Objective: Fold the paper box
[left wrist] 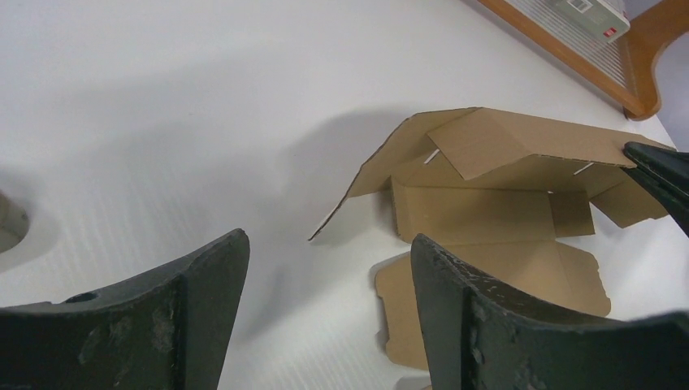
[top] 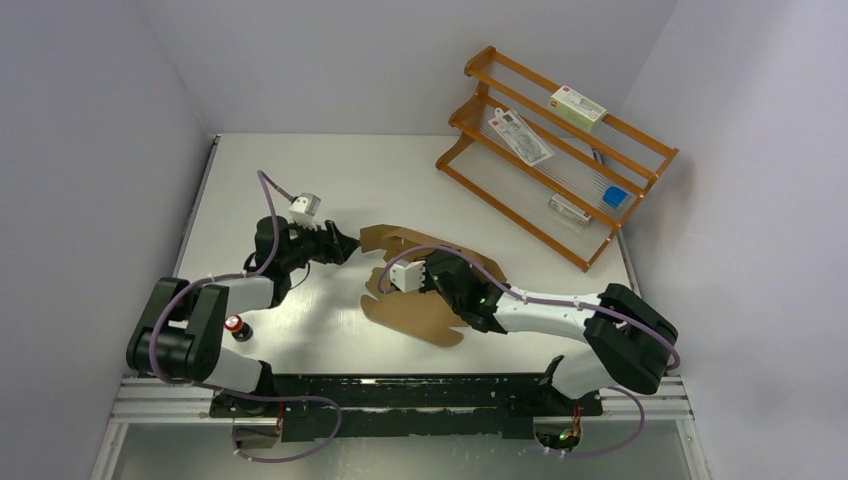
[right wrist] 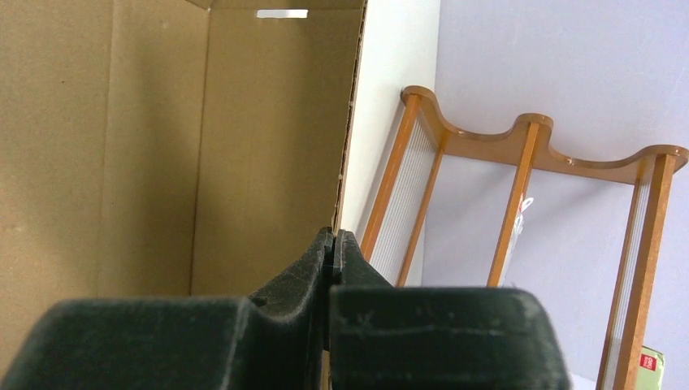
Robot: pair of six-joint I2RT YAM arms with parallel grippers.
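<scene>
The paper box (top: 405, 305) is a brown die-cut sheet lying mid-table, partly folded, with its rear panels and flaps raised (left wrist: 487, 211). My left gripper (top: 348, 243) hovers just left of the box's rear flap. In the left wrist view this gripper (left wrist: 329, 244) is open, with bare table and part of a flat box flap showing between its fingers. My right gripper (top: 443, 265) sits over the box. In the right wrist view it (right wrist: 333, 236) is shut, pinching the edge of an upright cardboard panel (right wrist: 146, 146). The right fingertips (left wrist: 660, 175) also show at the box's right flap.
An orange wooden rack (top: 555, 150) leans at the back right, holding white packages (top: 578, 107) and a blue item (top: 614, 196); the same rack (right wrist: 520, 162) rises just beyond the held panel. A small red-capped object (top: 236, 326) stands by the left arm. Walls enclose the table.
</scene>
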